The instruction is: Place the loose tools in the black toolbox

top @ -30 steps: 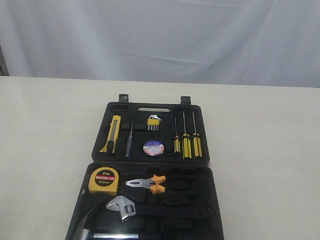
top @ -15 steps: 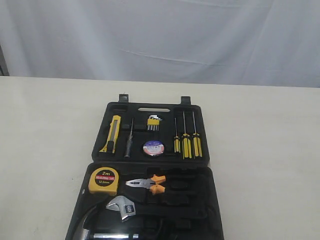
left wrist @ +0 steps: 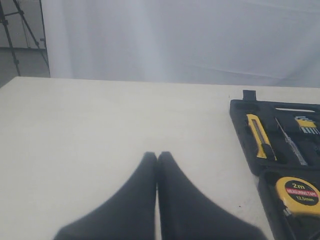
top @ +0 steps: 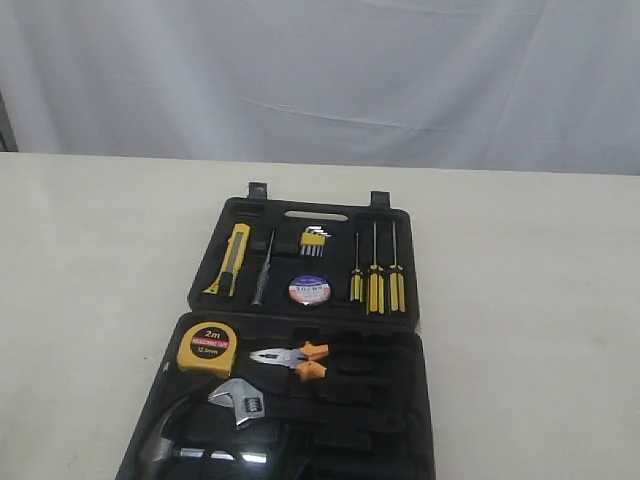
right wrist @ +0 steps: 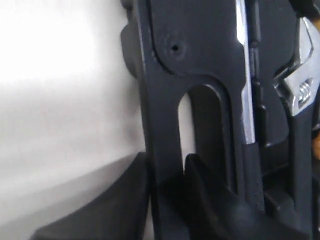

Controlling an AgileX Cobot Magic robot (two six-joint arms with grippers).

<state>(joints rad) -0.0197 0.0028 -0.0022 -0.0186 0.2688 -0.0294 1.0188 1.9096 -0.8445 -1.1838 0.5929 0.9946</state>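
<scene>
- Exterior: the toolbox (top: 400,225) has slid a little farther up the table (top: 90,260) than half a second ago, baring more of the hammer (top: 165,440). The tape measure (top: 207,349), pliers (top: 292,359), knife (top: 231,259) and tape roll (top: 309,290) all lie in their slots, so loading looks finished.
- Left wrist: the left gripper (left wrist: 157,155) is clenched on nothing above bare table, beside the box.
- Right wrist: the right gripper (right wrist: 167,157) has closed on the box's handle (right wrist: 162,100), one finger on each side. That grip probably caused the shift.
</scene>
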